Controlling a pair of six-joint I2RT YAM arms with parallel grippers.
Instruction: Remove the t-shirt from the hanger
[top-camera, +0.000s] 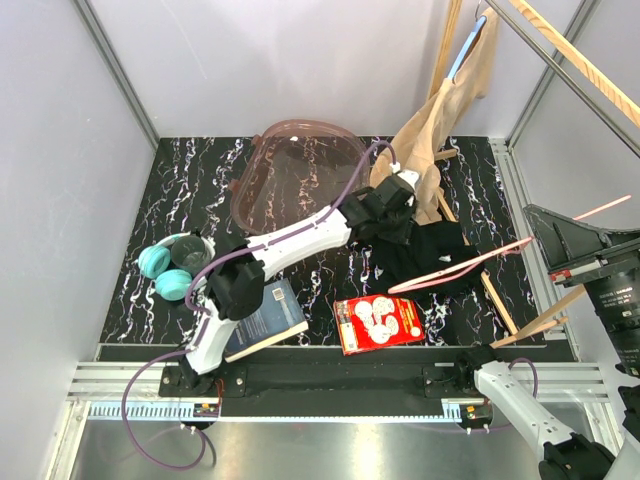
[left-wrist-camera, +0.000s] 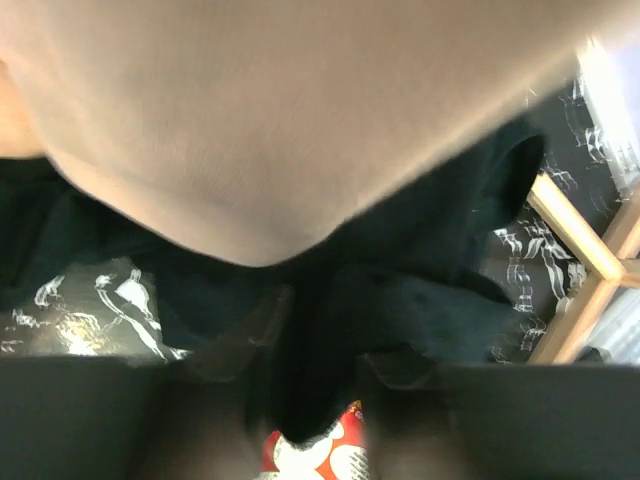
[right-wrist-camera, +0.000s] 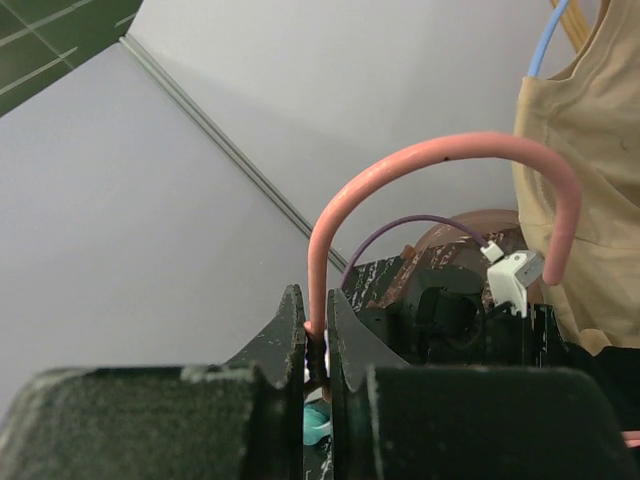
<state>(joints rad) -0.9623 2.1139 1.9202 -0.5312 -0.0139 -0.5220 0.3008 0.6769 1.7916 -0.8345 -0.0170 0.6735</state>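
Note:
The black t-shirt (top-camera: 425, 255) lies bunched on the marbled table at centre right, and the arm of the pink hanger (top-camera: 460, 266) is in the air above it. My left gripper (top-camera: 395, 225) is raised over the table at the shirt's left side. In the left wrist view the gripper (left-wrist-camera: 315, 330) is partly open around a fold of the black cloth (left-wrist-camera: 440, 300). My right gripper (top-camera: 560, 240) is raised at the right edge. In the right wrist view it (right-wrist-camera: 317, 330) is shut on the stem of the pink hanger's hook (right-wrist-camera: 440, 150).
A beige garment (top-camera: 440, 110) hangs from a blue hanger on the wooden rack (top-camera: 500, 300) at the back right. A clear pink bowl (top-camera: 295, 175), teal headphones (top-camera: 170, 268), a book (top-camera: 265, 318) and a red packet (top-camera: 378, 322) lie on the table.

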